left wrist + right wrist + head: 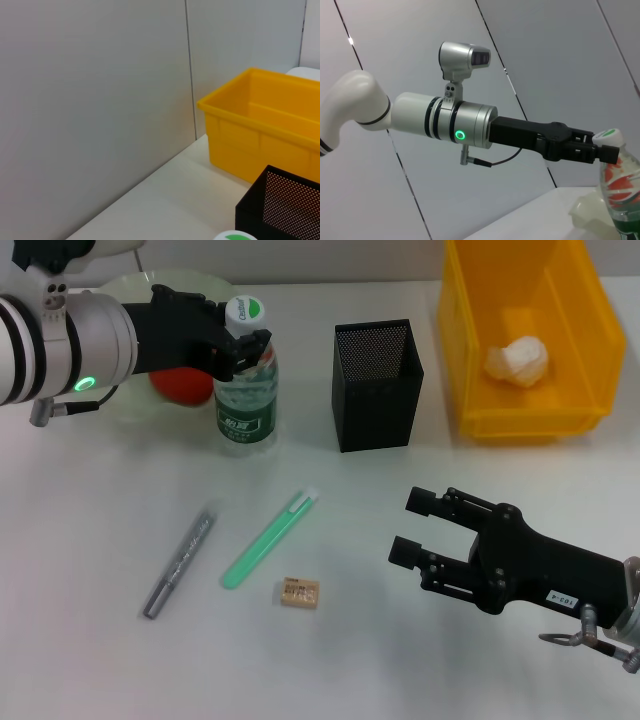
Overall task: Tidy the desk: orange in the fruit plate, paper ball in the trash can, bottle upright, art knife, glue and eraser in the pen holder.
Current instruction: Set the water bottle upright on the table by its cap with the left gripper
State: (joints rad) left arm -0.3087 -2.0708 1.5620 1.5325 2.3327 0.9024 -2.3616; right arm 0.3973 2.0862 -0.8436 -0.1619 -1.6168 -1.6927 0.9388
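Observation:
The bottle [245, 400] stands upright at the back left, its white cap [235, 236] up. My left gripper [236, 343] is shut on its neck just under the cap, also seen as the left gripper [592, 150] at the bottle [618, 180]. Behind it the orange [178, 386] lies in the fruit plate [135, 290]. The paper ball [517, 361] is in the trash can [470, 360]. The pen holder [375, 385] stands upright. The eraser [300, 592] lies on the table. My right gripper [408, 526] hovers open and empty to its right.
A green stick with a white tip [268, 538] and a grey pen-shaped tool [180, 560] lie left of the eraser; which is the art knife and which the glue I cannot tell. A grey wall panel [90, 100] stands behind the table.

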